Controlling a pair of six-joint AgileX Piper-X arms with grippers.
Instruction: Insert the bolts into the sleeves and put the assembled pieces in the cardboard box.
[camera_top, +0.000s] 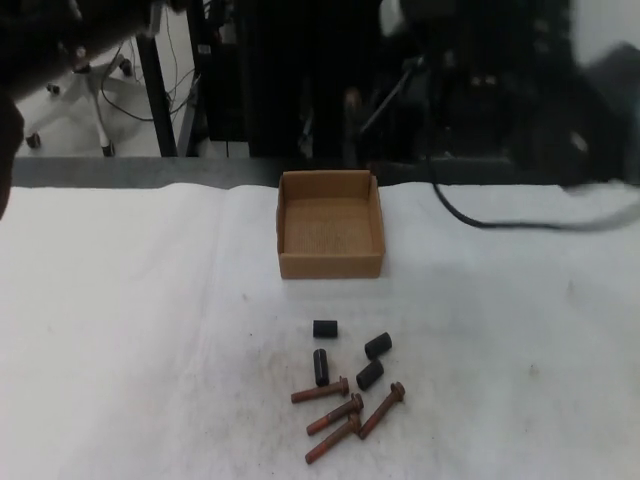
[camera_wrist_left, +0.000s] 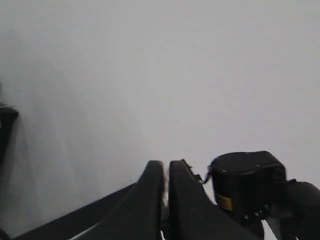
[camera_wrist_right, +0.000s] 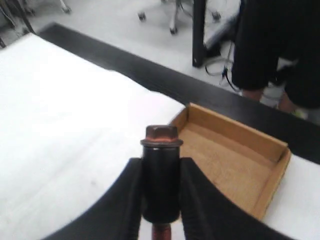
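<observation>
Assembled piece (camera_wrist_right: 160, 185), a black sleeve with a rusty bolt through it, is clamped between the 2 fingers (camera_wrist_right: 129, 192) of the right gripper (camera_wrist_right: 161, 167). The pads press on the sleeve only, the bolt head (camera_wrist_right: 161, 134) rests on the sleeve's upper rim, and the shank tip pokes out below. That is the weak spot: nothing but the flange seems to hold the bolt, so tipping the wrist over could let it slide out. Beyond the fingers lies white cloth, then the cardboard box (camera_wrist_right: 272, 182), open and with nothing in it. The piece looks short of the box, so opening now would likely drop it on the cloth. A low approach could also catch the near wall and shove the box, which looks light. In the high view, 4 loose sleeves (camera_top: 325, 328) sit at 6 o'clock from the box (camera_top: 330, 265), with 4 loose bolts (camera_top: 335, 413) at 6 o'clock from them. A piece rolling off could scatter that cluster. Left gripper (camera_wrist_left: 165, 167) has its fingers pressed together on nothing, facing a blank pale surface.
</observation>
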